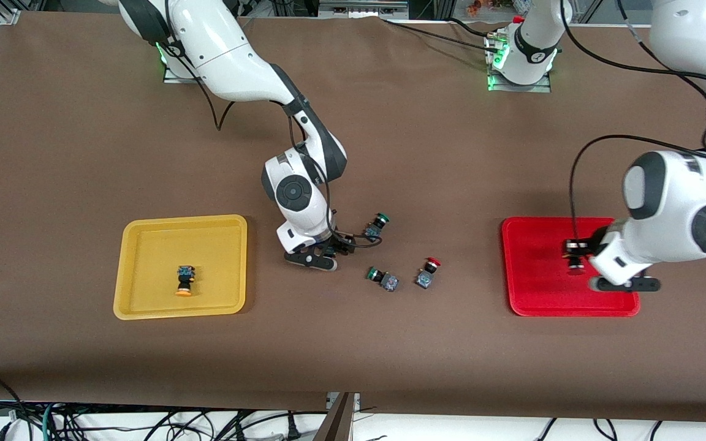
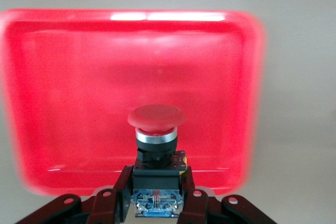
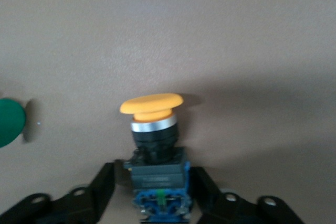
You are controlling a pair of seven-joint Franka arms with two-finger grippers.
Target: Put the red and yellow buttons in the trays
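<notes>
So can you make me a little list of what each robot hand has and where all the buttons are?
left gripper: shut on a red button, over the red tray
right gripper: closing on a yellow button, over the table between the trays
yellow tray: holds one yellow-capped button
loose red button: on the table between the trays
green buttons: two on the table, one beside the right gripper, one nearer the front camera

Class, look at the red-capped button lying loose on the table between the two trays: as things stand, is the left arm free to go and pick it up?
Probably not yet. The left gripper is shut on a red button over the red tray; the loose red button lies unobstructed.
</notes>
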